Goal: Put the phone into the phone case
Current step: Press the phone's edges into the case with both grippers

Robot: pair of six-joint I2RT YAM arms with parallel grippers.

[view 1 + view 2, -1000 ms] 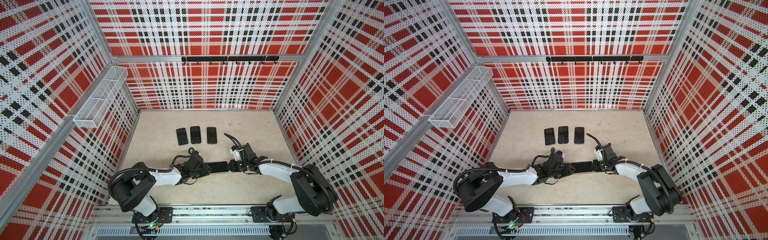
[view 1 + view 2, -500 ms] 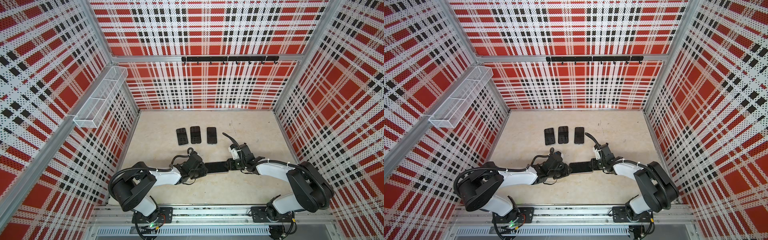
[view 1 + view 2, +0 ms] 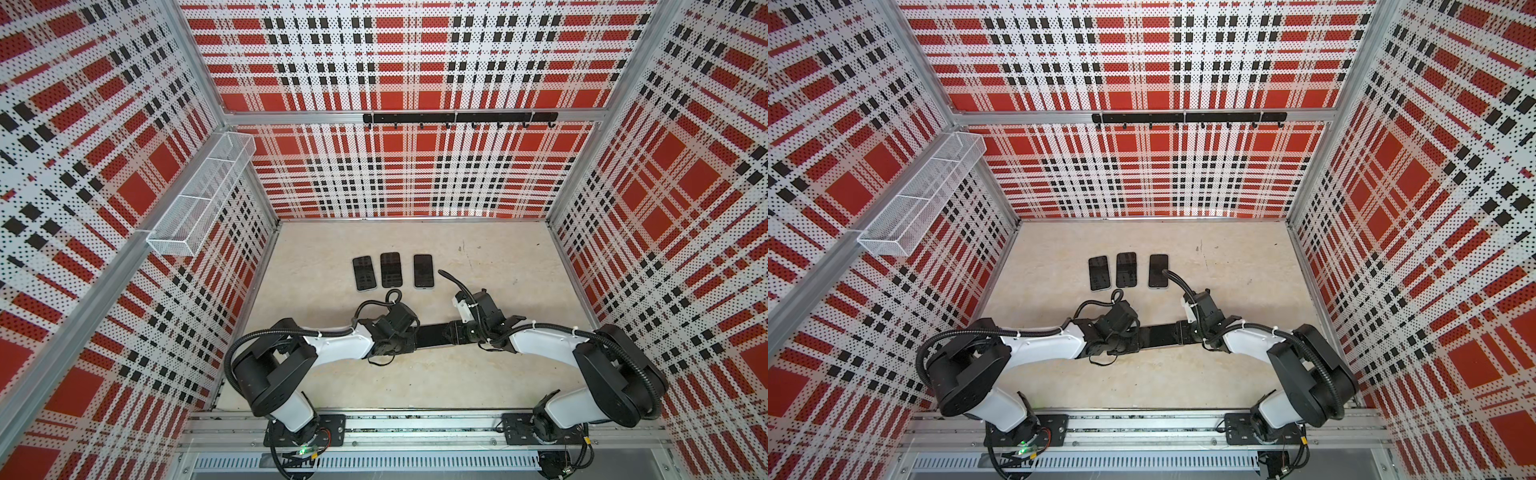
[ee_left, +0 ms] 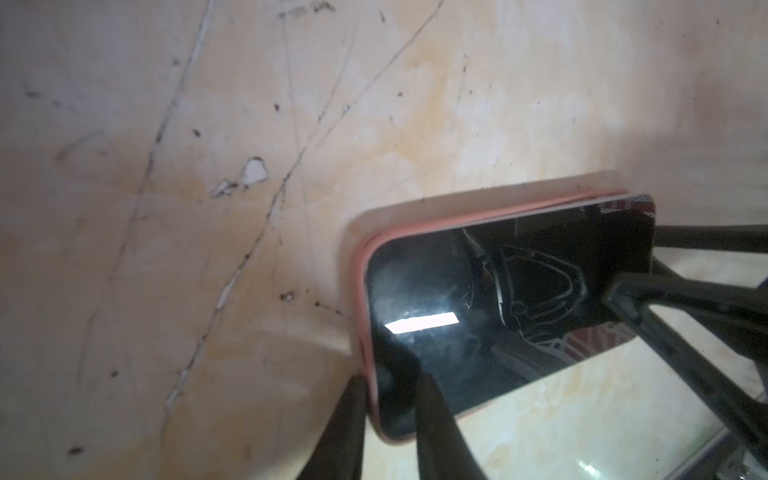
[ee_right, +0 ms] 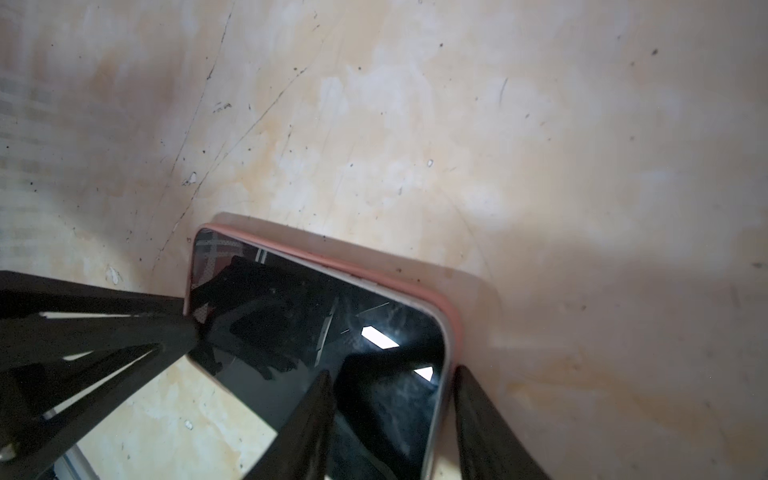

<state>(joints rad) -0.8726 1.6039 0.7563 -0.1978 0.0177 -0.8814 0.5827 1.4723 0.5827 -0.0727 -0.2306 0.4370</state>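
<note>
Both grippers have crept inward over the phone's ends since a second ago; the phone (image 3: 432, 334) hasn't shifted. It lies flat, screen up, in the pink phone case (image 4: 360, 291) on the table (image 3: 415, 386), near side of the row of three phones (image 3: 390, 270). At the left end the left gripper (image 4: 376, 374) straddles the rim with a narrow gap, can't tell if clamped; right gripper (image 5: 390, 372) sits astride the right end, jaws apart, gripping nothing.

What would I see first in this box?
The loud red, black and white checked walls all around. Then the white-and-black left robot arm and right robot arm, meeting midway on the beige tabletop over a shiny black phone in a pink case. Three more dark phones lie in a row behind.
</note>
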